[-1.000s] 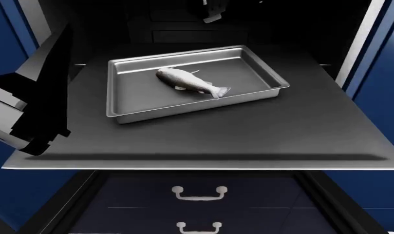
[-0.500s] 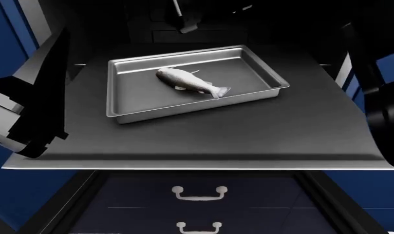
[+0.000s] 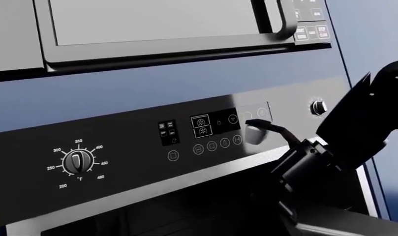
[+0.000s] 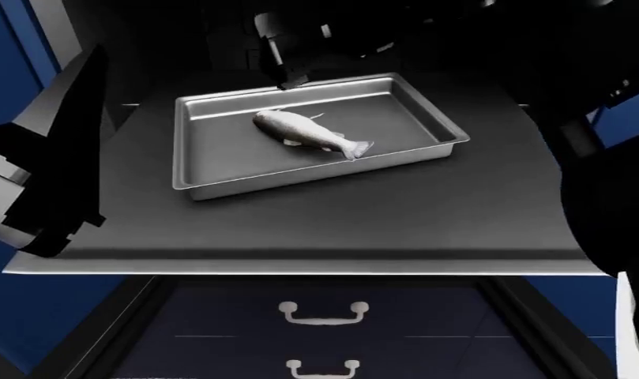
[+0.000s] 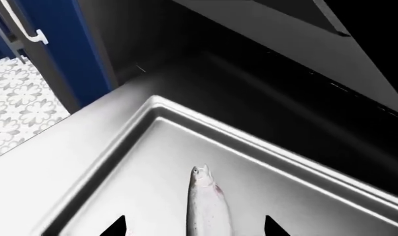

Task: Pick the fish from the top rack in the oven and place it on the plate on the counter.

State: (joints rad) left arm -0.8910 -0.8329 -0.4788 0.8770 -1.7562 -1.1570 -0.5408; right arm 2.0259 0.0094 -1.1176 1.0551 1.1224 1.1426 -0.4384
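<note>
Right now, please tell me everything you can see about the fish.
The fish is small, slender and silvery-grey, with a paler belly and a forked tail. It lies flat and whole in the shiny steel baking tray, set diagonally, its tail toward the tray's front right. Nothing grips it. In the right wrist view it lies between the right gripper fingertips, which are spread open above it.

right claw [image 5: 193,228]: fingers spread, pointing down | left claw: unseen

**Fish on the pulled-out rack**

The silvery-grey fish [image 4: 310,134] lies flat and diagonal, tail toward the front right corner of the top rack [image 4: 330,221], a dark flat shelf drawn out of the black oven [image 3: 120,147].
</note>
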